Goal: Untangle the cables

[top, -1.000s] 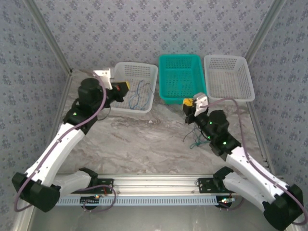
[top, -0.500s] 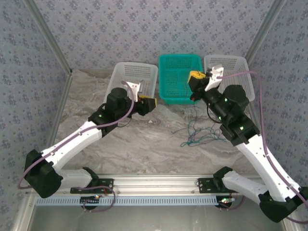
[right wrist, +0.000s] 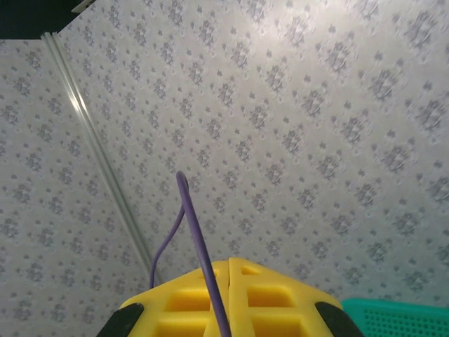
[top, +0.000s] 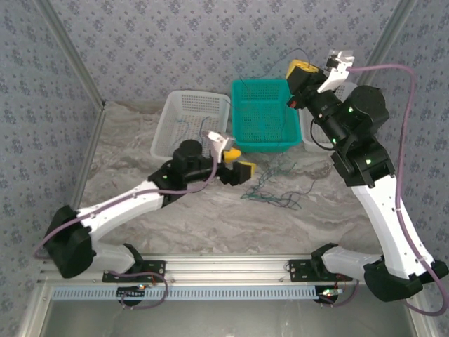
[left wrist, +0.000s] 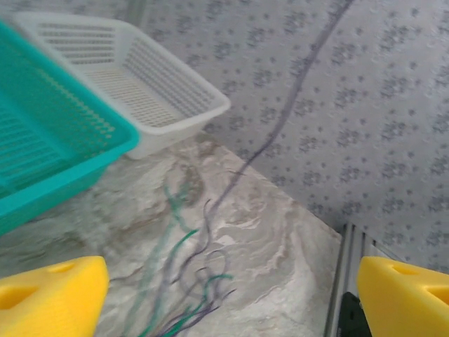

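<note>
A loose tangle of thin cables (top: 270, 188), teal-green and dark purple, lies on the marble table right of centre. My left gripper (top: 240, 163) hovers just left of it, its yellow fingers wide apart; in the left wrist view the left gripper (left wrist: 233, 281) has the cables (left wrist: 184, 281) on the table between its fingers and grips nothing. My right gripper (top: 298, 70) is raised high over the teal basket's far right corner. There the right gripper (right wrist: 229, 263) is shut on a purple cable (right wrist: 203, 260). One dark strand (left wrist: 295, 91) climbs from the tangle.
Three baskets stand along the back: a white basket (top: 200, 97) at the left holding a few thin wires (top: 188, 126), the teal basket (top: 261, 84) in the middle, and another white basket (top: 307, 133) partly hidden behind the right arm. Patterned walls enclose the table.
My left gripper left the left white basket, swung right to the tangle and opened. My right gripper rose up and back, still shut, drawing a strand out of the tangle.
</note>
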